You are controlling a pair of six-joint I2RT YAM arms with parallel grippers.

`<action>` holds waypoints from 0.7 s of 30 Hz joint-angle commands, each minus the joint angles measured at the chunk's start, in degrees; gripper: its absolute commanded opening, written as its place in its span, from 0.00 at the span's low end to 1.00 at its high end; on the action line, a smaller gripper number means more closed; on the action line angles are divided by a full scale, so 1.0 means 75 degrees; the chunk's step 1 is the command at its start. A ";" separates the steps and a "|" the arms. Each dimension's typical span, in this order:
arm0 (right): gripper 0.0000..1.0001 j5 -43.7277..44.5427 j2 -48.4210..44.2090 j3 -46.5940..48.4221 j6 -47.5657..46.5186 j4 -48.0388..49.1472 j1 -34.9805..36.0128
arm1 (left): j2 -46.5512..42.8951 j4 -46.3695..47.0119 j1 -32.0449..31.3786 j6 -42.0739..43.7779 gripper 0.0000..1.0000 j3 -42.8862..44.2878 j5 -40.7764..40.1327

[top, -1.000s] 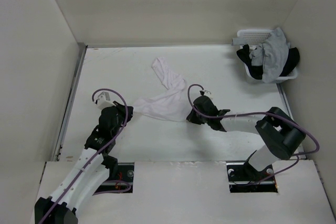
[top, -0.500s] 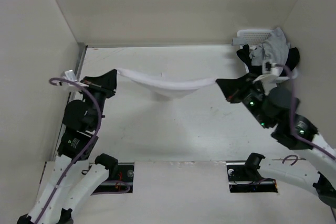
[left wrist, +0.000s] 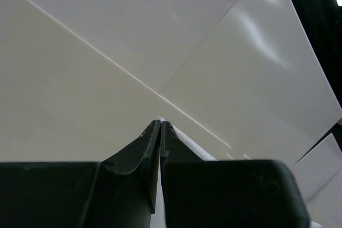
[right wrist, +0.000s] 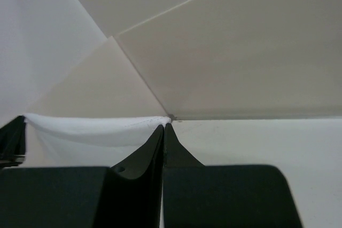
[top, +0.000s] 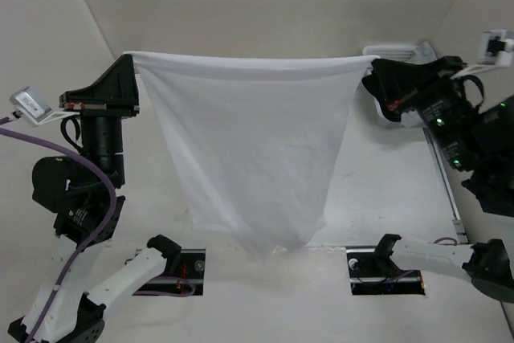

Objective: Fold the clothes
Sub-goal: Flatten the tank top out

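White walls (top: 265,6) close in a pale table (top: 385,198) on three sides, and the two arms rise from its near edge. Between them the white T-shirt (top: 249,142) is held up in the air, well above the tabletop, spread out like a sheet.

The left gripper (top: 128,59) pinches one upper corner of the shirt and the right gripper (top: 366,62) pinches the other. Both pairs of fingers are clenched tight on the thin fabric. In the left wrist view the two black fingers meet with only a sliver of white showing at their tips. In the right wrist view the fingers are pressed together in the same way, and the cloth runs off to the left from their tips.

The shirt's top edge is pulled nearly straight and level between the two grippers. Below that edge the fabric hangs in soft folds and narrows toward a rounded point, which ends over the near edge of the table, between the two arm bases. Whether that lowest tip touches the surface cannot be told.

A white plastic basket (top: 395,51) sits in the far right corner of the table, mostly hidden behind the right arm. A purple cable (top: 76,168) loops along the left arm.
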 commanded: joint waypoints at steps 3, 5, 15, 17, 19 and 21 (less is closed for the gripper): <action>0.01 -0.1355 0.0651 -0.0875 0.0067 0.0268 -0.1282 | 0.0359 0.0233 0.0001 0.0454 0.02 -0.0979 -0.0444; 0.01 -0.1940 0.0815 -0.1380 0.0325 0.0643 -0.1799 | 0.0475 0.0396 0.0211 0.0290 0.02 -0.1600 -0.0468; 0.00 -0.3911 0.4291 0.1364 0.0877 0.0905 -0.3944 | 0.3566 0.0737 0.2777 -0.1269 0.01 0.0044 0.1499; 0.00 -0.4041 0.5101 0.3027 0.0900 0.0261 -0.4167 | 0.4141 0.0527 0.3012 -0.1293 0.01 0.1028 0.1769; 0.00 -0.4134 0.5781 0.4680 0.0877 -0.0395 -0.4332 | 0.4541 0.0258 0.3188 -0.1199 0.01 0.1908 0.1934; 0.00 -0.4251 0.6251 0.5983 0.0924 -0.0982 -0.4461 | 0.4694 0.0116 0.3235 -0.1082 0.01 0.2403 0.2028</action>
